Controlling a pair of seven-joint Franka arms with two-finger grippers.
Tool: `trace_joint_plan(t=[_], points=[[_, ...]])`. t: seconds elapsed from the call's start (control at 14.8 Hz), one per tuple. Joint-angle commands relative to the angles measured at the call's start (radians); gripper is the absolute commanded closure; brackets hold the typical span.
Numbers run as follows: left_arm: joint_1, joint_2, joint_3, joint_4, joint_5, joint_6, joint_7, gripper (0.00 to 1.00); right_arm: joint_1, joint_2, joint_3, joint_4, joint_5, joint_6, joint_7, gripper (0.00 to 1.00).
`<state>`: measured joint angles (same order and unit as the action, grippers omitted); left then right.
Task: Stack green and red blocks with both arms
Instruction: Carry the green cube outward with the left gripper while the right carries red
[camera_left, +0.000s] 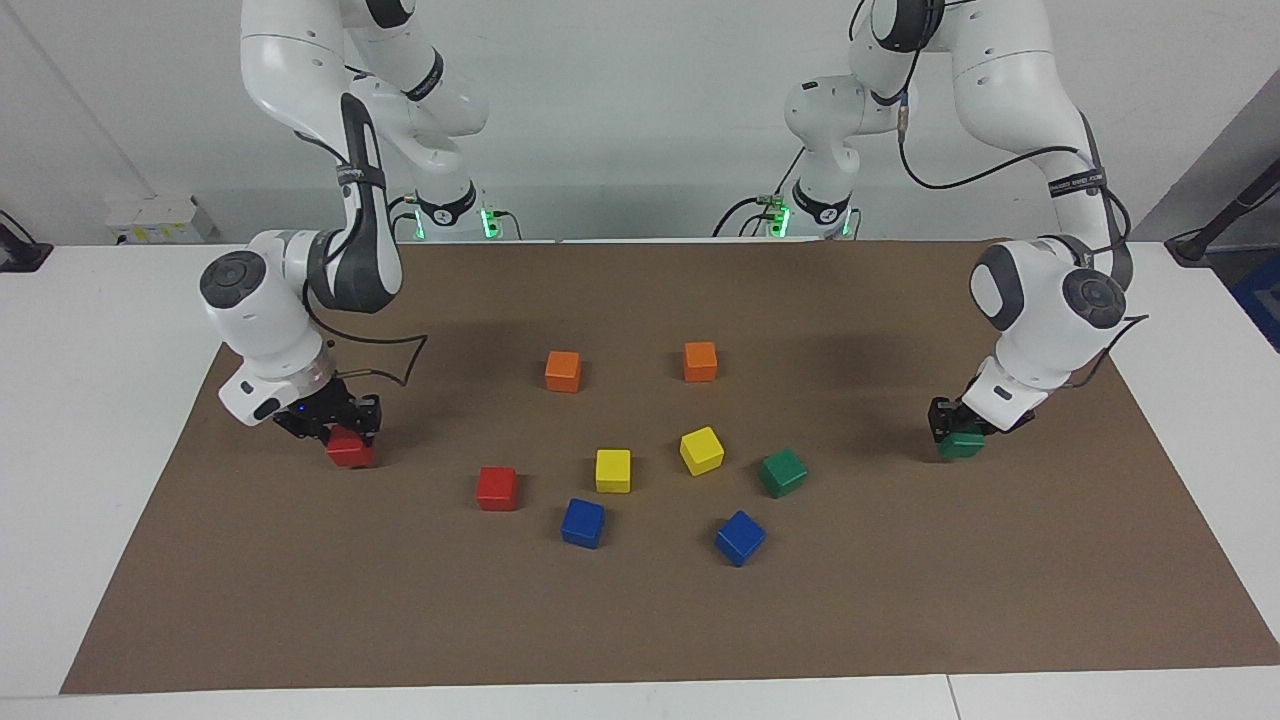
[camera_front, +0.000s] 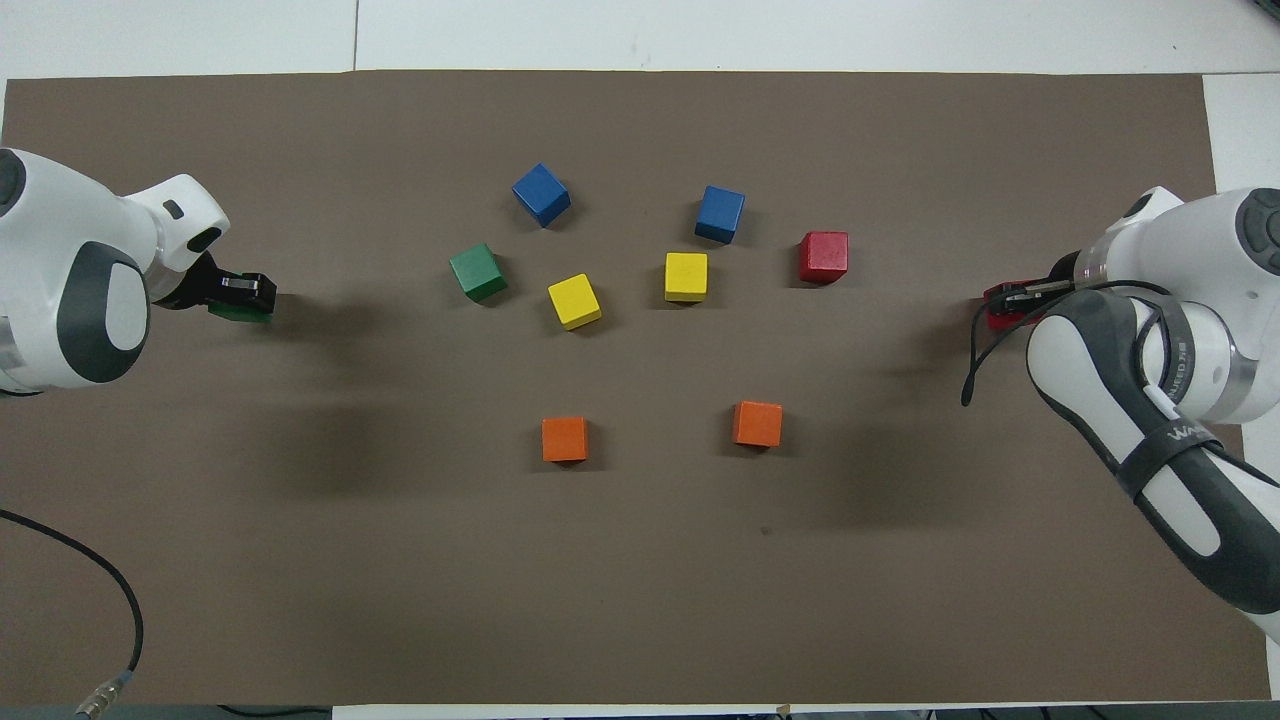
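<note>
- While both pincers sit low at the table's two ends, note each one first: your right gripper (camera_left: 340, 428) is closed on a bright red matte cube (camera_left: 350, 450) at the right arm's end of the brown paper mat (camera_left: 640, 620); that cube looks to be resting on, or barely off, the mat.
- Your left gripper (camera_left: 955, 425) is clamped on a dark green matte cube (camera_left: 962, 445) at the left arm's end, likewise at mat level.
- Second red cube (camera_left: 497, 488) lies loose, toward the right arm's end of the middle cluster; second green cube (camera_left: 782, 472) lies skewed, toward the left arm's end.
- Two yellow cubes (camera_left: 613, 470), two blue cubes (camera_left: 583, 523) and two orange cubes (camera_left: 563, 371) crowd the middle.
- Nothing is stacked yet, by my reading.
- Risk: the green target is rotated, so a square placement may overhang and topple.
- Risk: a low carry inward could clip a yellow or blue neighbour.
- Risk: an off-centre grip could tilt the cube on release.
</note>
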<state>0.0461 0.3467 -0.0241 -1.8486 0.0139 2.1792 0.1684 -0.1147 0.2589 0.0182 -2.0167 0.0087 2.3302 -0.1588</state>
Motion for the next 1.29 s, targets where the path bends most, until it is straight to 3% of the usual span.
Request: trace_joint_plan(t=[0.0,0.47,0.95,1.02,1.08,1.15,1.22], points=[[0.015,0.017,-0.01,0.0,-0.009,0.027,0.014,1.0,-0.028,0.0,0.011,-0.016,-0.006,0.029,-0.044,1.0],[0.014,0.006,-0.01,-0.043,-0.015,0.037,-0.151,1.0,-0.026,0.003,0.011,-0.036,-0.006,0.061,-0.041,1.0],[0.014,0.003,-0.01,-0.072,-0.015,0.071,-0.153,1.0,-0.022,0.003,0.011,-0.037,-0.006,0.063,-0.033,1.0],[0.014,0.003,-0.01,-0.072,-0.015,0.071,-0.153,0.79,-0.022,0.003,0.011,-0.037,-0.006,0.063,-0.031,1.0],[0.014,0.003,-0.01,-0.072,-0.015,0.073,-0.148,0.1,-0.02,0.006,0.011,-0.037,-0.006,0.063,-0.031,1.0],[0.014,0.003,-0.01,-0.07,-0.015,0.071,-0.144,0.0,-0.022,0.014,0.011,-0.037,-0.006,0.067,-0.033,1.0],[0.015,0.003,-0.008,-0.067,-0.015,0.071,-0.141,0.0,-0.022,0.017,0.011,-0.037,-0.006,0.078,-0.033,1.0]])
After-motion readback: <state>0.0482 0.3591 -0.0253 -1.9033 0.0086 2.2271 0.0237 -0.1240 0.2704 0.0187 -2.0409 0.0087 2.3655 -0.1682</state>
